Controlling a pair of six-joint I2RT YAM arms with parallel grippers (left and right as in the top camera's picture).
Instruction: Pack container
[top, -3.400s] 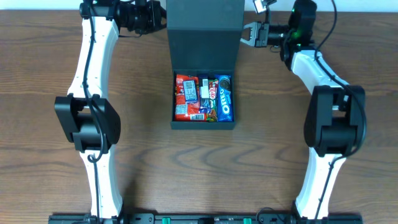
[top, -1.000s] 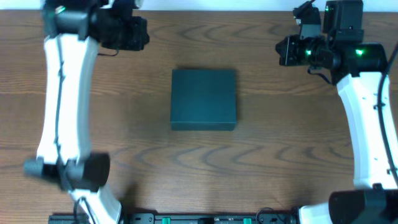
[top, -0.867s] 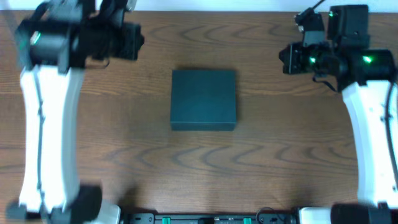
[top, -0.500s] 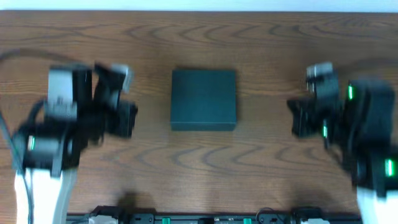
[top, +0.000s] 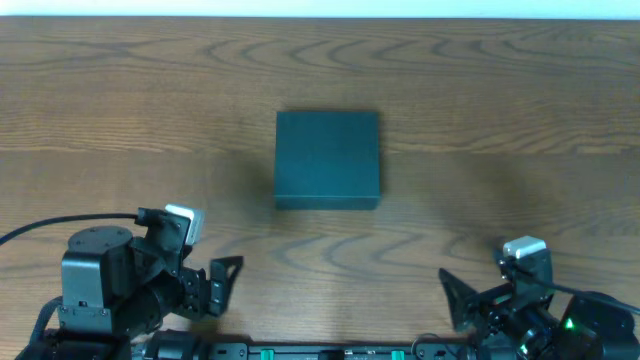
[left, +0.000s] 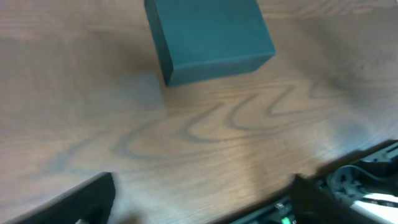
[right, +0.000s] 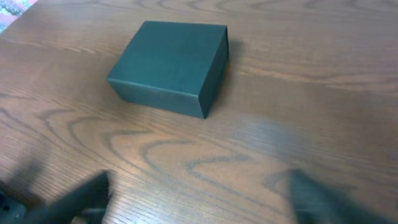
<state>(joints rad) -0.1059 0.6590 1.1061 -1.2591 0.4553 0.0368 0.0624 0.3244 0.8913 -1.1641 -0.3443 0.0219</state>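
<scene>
The container (top: 328, 158) is a dark teal square box standing in the middle of the wooden table with its lid down, so its contents are hidden. It also shows in the left wrist view as the container (left: 208, 34) and in the right wrist view as the container (right: 168, 62), well ahead of both sets of fingers. My left gripper (top: 222, 285) is held well above the table's front left, open with nothing between its fingers (left: 81, 199). My right gripper (top: 455, 300) sits at the front right, open and empty too, with blurred dark fingers (right: 317, 199).
A black rail with green fittings (top: 320, 352) runs along the table's front edge between the two arm bases. Bare wood (top: 330, 250) lies between the container and both grippers. A pale strip (top: 320, 8) marks the table's far edge.
Both arms have swung from beside the raised lid at the table's back to its front edge, and both grippers have opened. The container's lid, up 3.4 s ago, is down.
</scene>
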